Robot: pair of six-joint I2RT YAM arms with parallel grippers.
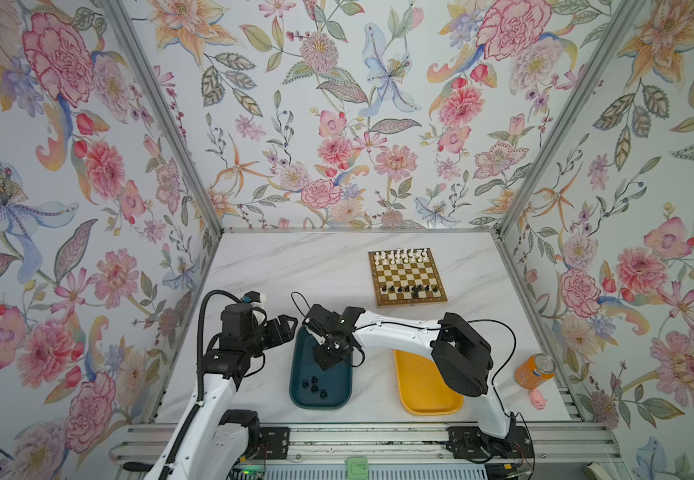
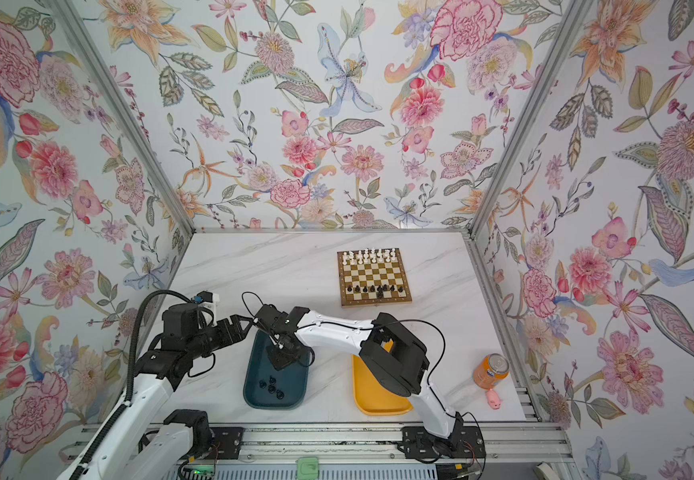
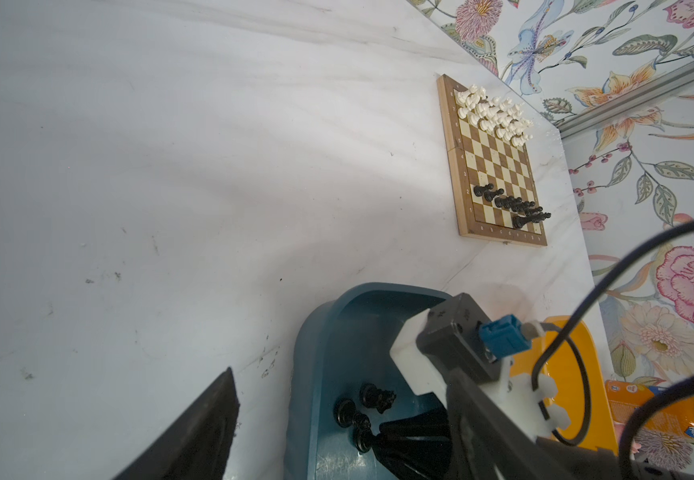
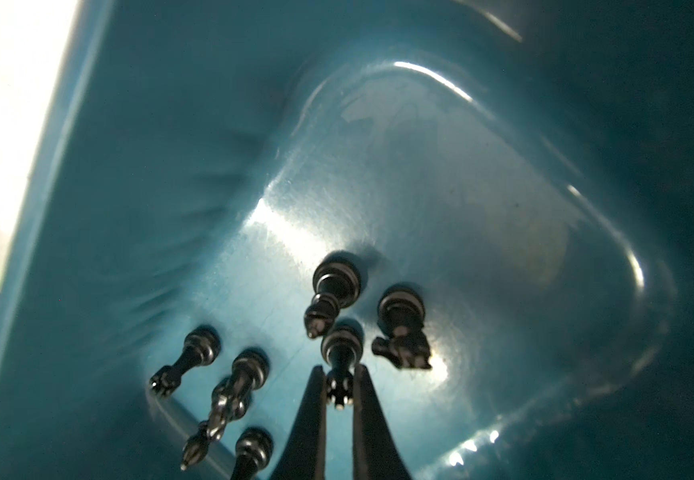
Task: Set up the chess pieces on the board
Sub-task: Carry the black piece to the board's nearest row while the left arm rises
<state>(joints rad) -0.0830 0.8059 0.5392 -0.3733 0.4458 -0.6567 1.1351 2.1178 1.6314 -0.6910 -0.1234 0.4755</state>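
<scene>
1. Black jaws are seen parted wide on the left gripper (image 1: 289, 325), which is held just beside the far left corner of the teal tray (image 1: 337, 386)
2. Inside that tray, a cluster of loose black chess pieces (image 1: 315, 386) is gathered toward the near end, and the right gripper (image 4: 339, 372) is stretched across the middle and pointed down among them
3. And there it is in the right wrist view: the two slim fingers (image 4: 307, 415) are shown closed tight on the crowned head of one black piece (image 4: 342, 345), with a knight (image 4: 401, 353) just beside it; whether the piece is clear of the tray floor cannot be told
4. Further right, toward the back wall, the board (image 1: 406, 274) is laid flat on the marble table (image 1: 295, 266); white chess pieces (image 1: 403, 255) are lined up in its two far rows, a row of black men (image 1: 405, 288) is set along the second row from the near edge, and at least one more black man (image 1: 415, 294) is placed in the nearest row
5. The yellow tray (image 1: 420, 386) is found near the front edge, partly covered by the right arm (image 1: 399, 328)
6. At the far right, an orange drink can (image 1: 534, 372) is stood on the table, and a pink toy pig (image 1: 538, 400) is parked just in front of it
</scene>
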